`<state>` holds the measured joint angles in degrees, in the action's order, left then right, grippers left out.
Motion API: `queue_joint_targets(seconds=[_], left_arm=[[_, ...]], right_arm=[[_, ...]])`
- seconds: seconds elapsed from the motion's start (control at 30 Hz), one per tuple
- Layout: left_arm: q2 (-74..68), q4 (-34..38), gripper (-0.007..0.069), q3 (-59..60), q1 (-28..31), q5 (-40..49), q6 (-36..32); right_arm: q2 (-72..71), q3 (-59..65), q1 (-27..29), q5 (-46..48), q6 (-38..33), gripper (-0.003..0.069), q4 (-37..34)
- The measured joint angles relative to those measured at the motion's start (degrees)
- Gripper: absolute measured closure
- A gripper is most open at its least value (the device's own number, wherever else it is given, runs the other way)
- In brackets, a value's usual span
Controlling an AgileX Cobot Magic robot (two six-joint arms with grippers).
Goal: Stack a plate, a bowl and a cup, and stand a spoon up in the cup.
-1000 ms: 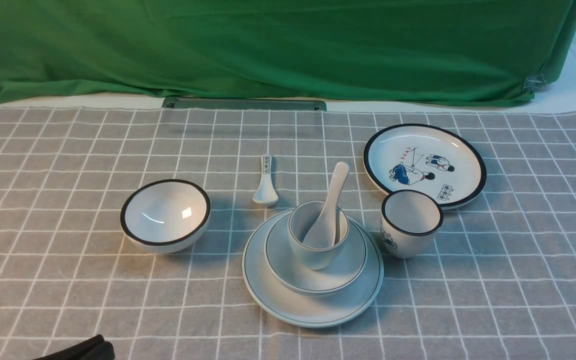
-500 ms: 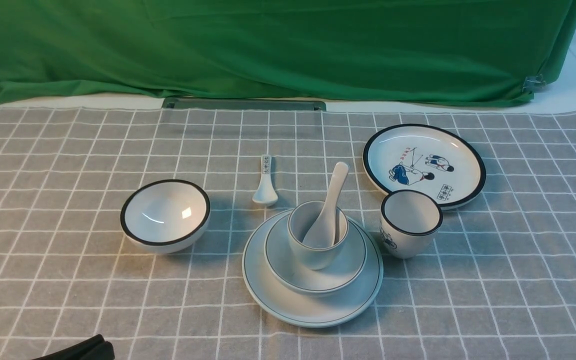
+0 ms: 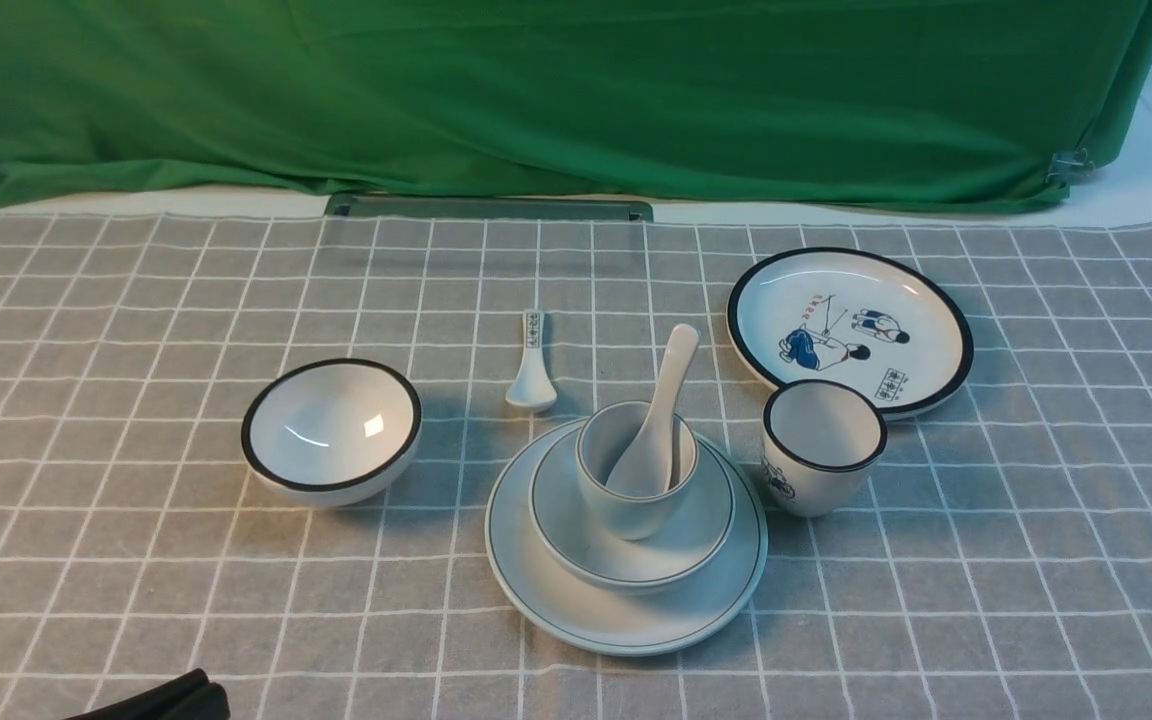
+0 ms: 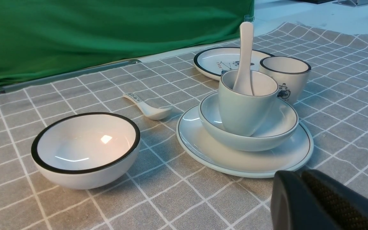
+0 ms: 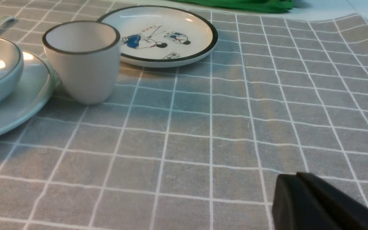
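Observation:
The plain plate (image 3: 626, 618) lies on the cloth at centre front, with the plain bowl (image 3: 696, 545) on it and the plain cup (image 3: 631, 505) in the bowl. The white spoon (image 3: 658, 412) stands in the cup, its handle leaning to the far right. The stack also shows in the left wrist view: plate (image 4: 235, 163), bowl (image 4: 267, 134), cup (image 4: 243, 107), spoon (image 4: 245, 60). My left gripper (image 4: 299, 175) is shut and empty, above the table at the front left; a bit of it shows in the front view (image 3: 171, 697). My right gripper (image 5: 294, 179) is shut and empty, off to the right.
A black-rimmed bowl (image 3: 331, 430) sits left of the stack. A small marked spoon (image 3: 530, 365) lies behind it. A black-rimmed cup with a bicycle (image 3: 821, 445) stands right of the stack, before a cartoon plate (image 3: 848, 328). A green drape (image 3: 536, 100) hangs at the back.

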<state>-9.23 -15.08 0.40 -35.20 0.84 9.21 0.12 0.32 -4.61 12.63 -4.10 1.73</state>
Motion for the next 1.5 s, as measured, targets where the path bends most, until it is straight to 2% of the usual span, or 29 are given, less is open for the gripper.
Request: queue_joint_targets(seconds=[0.87,1.0,1.07,1.1,1.17,1.2,1.23,1.33,1.37,1.4,1.5], left_arm=[[0.00,0.26,0.0607,0.00,0.76,-0.84,-0.36],[0.96,5.62,0.0615,0.00,7.70,-1.36,-3.60],[2.71,12.52,0.0615,0.00,17.25,-1.79,-8.18],[2.87,13.31,0.0615,0.00,17.89,-1.78,-8.44],[4.93,15.95,0.0615,0.00,25.26,-0.84,-10.19],[5.12,16.26,0.0615,0.00,25.84,-0.84,-10.19],[6.41,17.00,0.0615,0.00,29.56,0.26,-10.52],[8.55,18.04,0.0615,0.00,34.26,4.72,-10.80],[9.00,19.06,0.0615,0.00,36.16,9.08,-11.25],[9.17,19.71,0.0615,0.00,37.12,11.95,-12.13],[9.17,20.46,0.0615,0.00,37.57,12.93,-13.51]], right_arm=[[-0.05,0.00,0.00,0.04,0.11,0.0573,-0.10],[-0.05,0.00,0.00,0.04,0.11,0.0572,-0.10],[-0.05,0.00,0.00,0.04,0.11,0.0571,-0.10],[-0.05,0.00,0.00,0.04,0.11,0.0571,-0.10],[-0.05,0.00,0.00,0.04,0.11,0.0569,-0.10],[-0.05,0.00,0.00,0.04,0.11,0.0569,-0.10],[-0.05,0.00,0.00,0.04,0.11,0.0569,-0.10],[-0.05,0.00,0.00,0.04,0.11,0.0568,-0.10],[-0.05,0.00,0.00,0.04,0.11,0.0565,-0.10],[-0.05,0.00,0.00,-0.02,0.11,0.0561,-0.10],[-0.05,0.00,0.00,0.05,0.11,0.0554,-0.10]])
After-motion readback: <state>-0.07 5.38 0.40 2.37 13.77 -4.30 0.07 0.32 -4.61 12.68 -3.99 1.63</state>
